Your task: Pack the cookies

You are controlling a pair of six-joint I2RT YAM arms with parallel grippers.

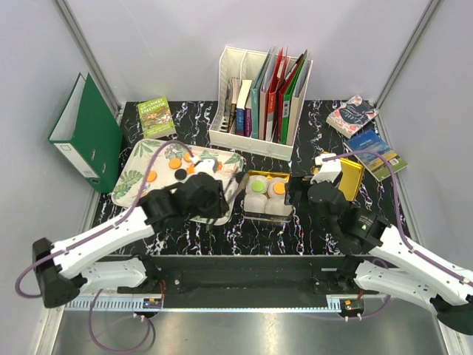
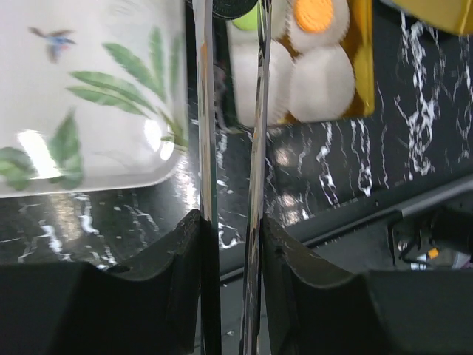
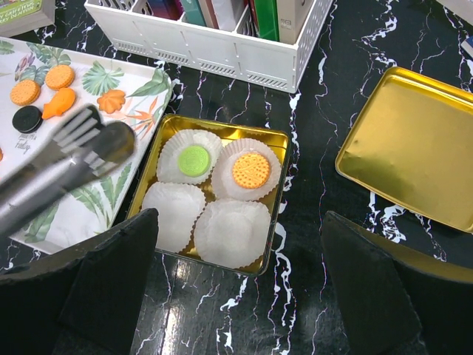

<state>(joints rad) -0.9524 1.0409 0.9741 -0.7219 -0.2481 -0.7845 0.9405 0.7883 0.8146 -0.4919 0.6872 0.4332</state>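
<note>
Left end effector (image 2: 229,244) is clenching tongs (image 2: 205,111), apparently pinching a black cookie (image 2: 235,6) just left of the tin (image 3: 277,140). Right end effector (image 3: 236,244) is hanging released. Green cookie (image 3: 194,160) and orange cookie (image 3: 251,169) are sitting cupped. Next: lowering into an empty cup (image 3: 171,209).

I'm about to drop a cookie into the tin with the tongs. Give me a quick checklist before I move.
1. Tin open, lid set aside to its right: ok.
2. Free paper cups: the two near ones are empty: ok.
3. Left gripper clamped on the tongs: ok.
4. Cookie held in the tongs: a dark round shape sits at the tips but is cut off by the frame edge: cannot tell.
5. Right gripper out of the drop path: it is open and close to the tin's right edge: ok.
</note>
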